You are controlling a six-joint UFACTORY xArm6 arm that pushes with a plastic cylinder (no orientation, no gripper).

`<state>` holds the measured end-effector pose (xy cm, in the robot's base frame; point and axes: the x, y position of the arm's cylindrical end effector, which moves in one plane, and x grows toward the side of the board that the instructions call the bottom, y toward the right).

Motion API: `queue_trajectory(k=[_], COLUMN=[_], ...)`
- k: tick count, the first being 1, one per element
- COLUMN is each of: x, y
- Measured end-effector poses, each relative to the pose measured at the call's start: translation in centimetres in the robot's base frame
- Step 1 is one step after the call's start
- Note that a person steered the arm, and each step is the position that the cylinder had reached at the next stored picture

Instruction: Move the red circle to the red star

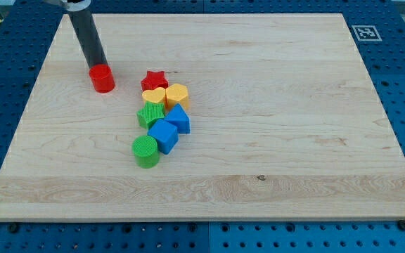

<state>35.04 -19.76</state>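
The arm carries no claw, only a dark rod, so there is no open or closed state to tell. The tip (98,68) touches the red circle (103,79) at its 11 o'clock edge. The red star (155,79) lies near, at the circle's 3 o'clock (heading a cluster), touching the yellow heart (153,96) beside a yellow hexagon (177,94).
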Motion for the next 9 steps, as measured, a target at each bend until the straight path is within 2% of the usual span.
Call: queue_trajectory(k=[2, 4, 6, 9], x=[0.7, 2.1, 2.2, 6.4], y=[-3.4, -3.3, -1.4, 2.8])
